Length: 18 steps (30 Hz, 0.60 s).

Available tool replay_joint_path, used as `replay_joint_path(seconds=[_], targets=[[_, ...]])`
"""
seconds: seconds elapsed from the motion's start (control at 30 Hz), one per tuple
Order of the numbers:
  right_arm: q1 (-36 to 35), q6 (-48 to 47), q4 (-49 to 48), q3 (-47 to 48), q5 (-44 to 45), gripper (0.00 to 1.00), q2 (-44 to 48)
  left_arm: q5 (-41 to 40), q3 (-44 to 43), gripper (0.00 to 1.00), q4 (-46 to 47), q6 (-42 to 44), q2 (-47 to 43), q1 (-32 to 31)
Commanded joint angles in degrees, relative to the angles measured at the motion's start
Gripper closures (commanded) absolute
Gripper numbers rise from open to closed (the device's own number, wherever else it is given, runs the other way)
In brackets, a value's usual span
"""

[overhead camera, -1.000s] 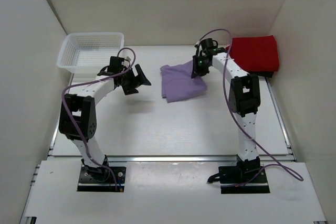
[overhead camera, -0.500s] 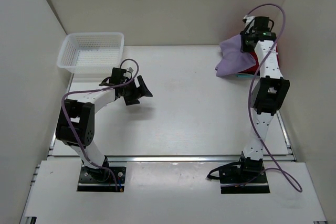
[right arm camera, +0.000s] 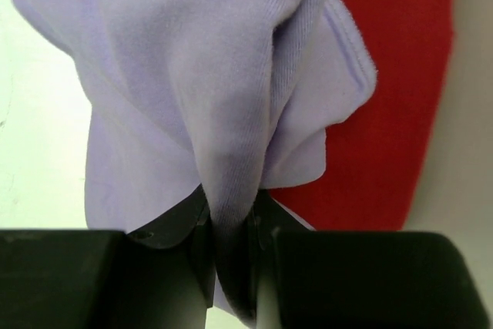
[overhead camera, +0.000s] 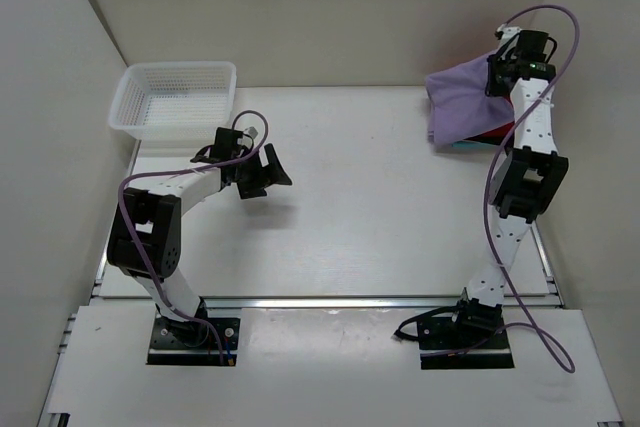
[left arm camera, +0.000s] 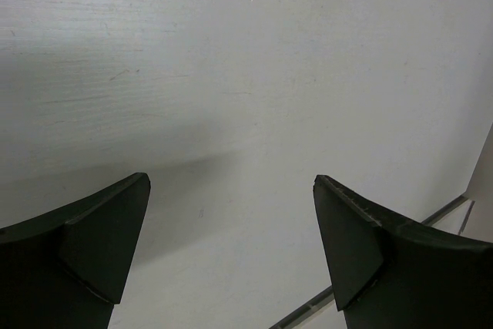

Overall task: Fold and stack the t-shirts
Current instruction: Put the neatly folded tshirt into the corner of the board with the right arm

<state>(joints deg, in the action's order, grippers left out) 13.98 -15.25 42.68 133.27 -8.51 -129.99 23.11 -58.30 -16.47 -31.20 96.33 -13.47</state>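
My right gripper (overhead camera: 498, 74) is shut on a bunched fold of the lavender t-shirt (overhead camera: 462, 104) and holds it up at the far right corner. The cloth hangs over the folded red t-shirt (overhead camera: 492, 133), of which only a strip shows in the top view. In the right wrist view the lavender t-shirt (right arm camera: 192, 90) drapes down from the gripper (right arm camera: 231, 229), and the red t-shirt (right arm camera: 385, 98) lies flat beneath on the right. My left gripper (overhead camera: 265, 169) hovers open over bare table at the middle left; in the left wrist view the gripper (left arm camera: 231, 190) has nothing between its fingers.
A white mesh basket (overhead camera: 140, 117) stands at the far left corner. White walls close in the table on the left, back and right. A metal rail (overhead camera: 330, 299) runs along the table's near edge.
The right arm lifted the lavender t-shirt off the table's middle and swung it right and back, over the red t-shirt. The left gripper barely shifted.
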Motion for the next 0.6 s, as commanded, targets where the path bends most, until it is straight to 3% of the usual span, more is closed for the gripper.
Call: replay_joint_path(seconds=[0.0,0.17,0.33,0.4,0.43,0.5,0.57], targets=[[3.9,2.5,-6.2,4.5,0.8,1.0,2.6,-0.7,-1.9,0.01,-1.2,2.6,-0.4,-0.5],[5.3,4.6,-13.7,-1.1,0.5,1.0,4.6,-0.4,-0.8,0.01,-1.3,2.9,0.1,-0.2],[6.0,5.8,-14.3,2.2,4.8,0.97,1.0,0.6,-0.7,0.02,-1.6,3.2,0.3,-0.2],[4.8,4.0,-17.5,0.9,11.4,0.76,0.1,0.0,-0.8,0.02,-1.7,3.8,0.2,-0.8],[4.2,3.2,-20.8,0.2,12.7,0.59,1.0,0.1,-0.7,0.01,-1.6,4.0,0.0,-0.9],[3.7,2.6,-24.9,-2.9,14.7,0.43,1.9,-0.2,-0.2,0.02,-1.5,4.3,-0.5,-1.0],[2.9,2.7,-28.6,-3.5,14.8,0.16,2.5,0.4,0.6,0.02,-0.3,4.2,-1.6,-0.9]])
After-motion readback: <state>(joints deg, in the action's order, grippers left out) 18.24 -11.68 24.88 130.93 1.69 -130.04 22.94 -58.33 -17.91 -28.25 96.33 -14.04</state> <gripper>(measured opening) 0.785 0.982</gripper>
